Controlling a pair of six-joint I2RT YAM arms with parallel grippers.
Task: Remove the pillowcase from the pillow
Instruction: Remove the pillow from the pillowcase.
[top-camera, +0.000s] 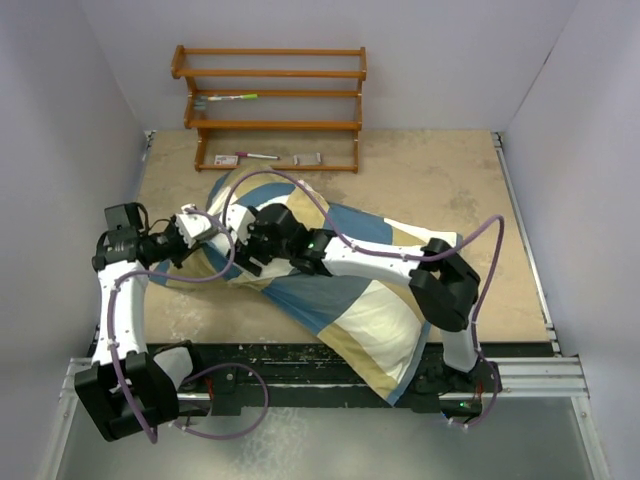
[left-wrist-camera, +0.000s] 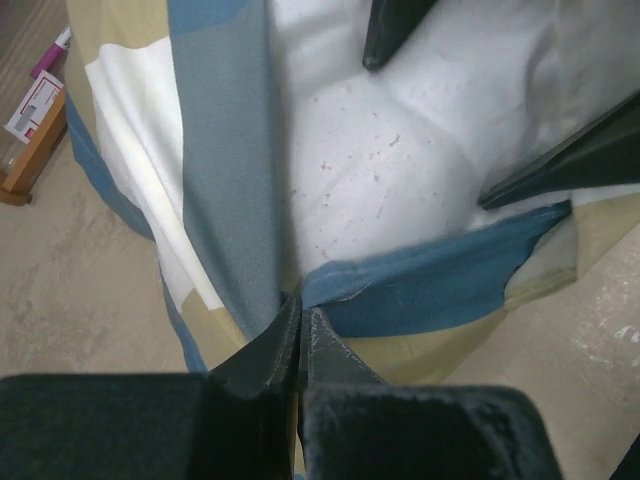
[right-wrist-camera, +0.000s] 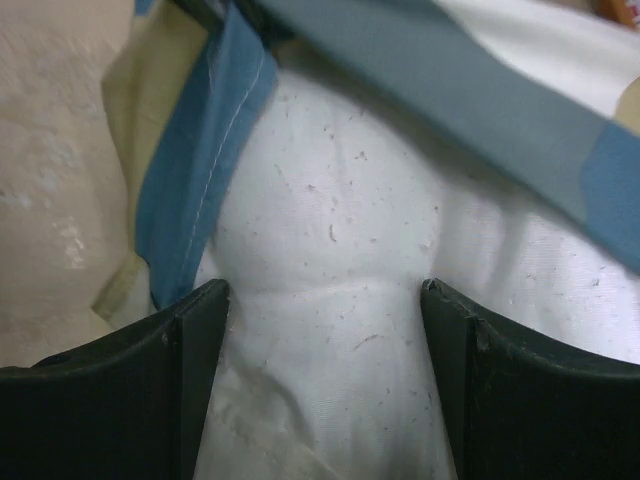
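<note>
down at six o'clock the pillowcase (top-camera: 370, 325) spills over the near edge of the table (top-camera: 450, 190). further in, toward nine o'clock, the left gripper (left-wrist-camera: 300, 305) is pinched tight on its blue hem. just beside it the right gripper (right-wrist-camera: 325, 290), jaws wide, straddles the bared white pillow (right-wrist-camera: 330, 200). at twelve o'clock stands a wooden rack (top-camera: 270, 72).

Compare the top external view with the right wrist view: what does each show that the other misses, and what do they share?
Only the top external view shows more than a bit of the wooden rack at the table's far side and the left gripper at the cover's opening. Only the right wrist view shows the pillow, white and dark-specked, bulging between the open fingers of the right gripper. Both show the pillowcase and the tan table.
</note>
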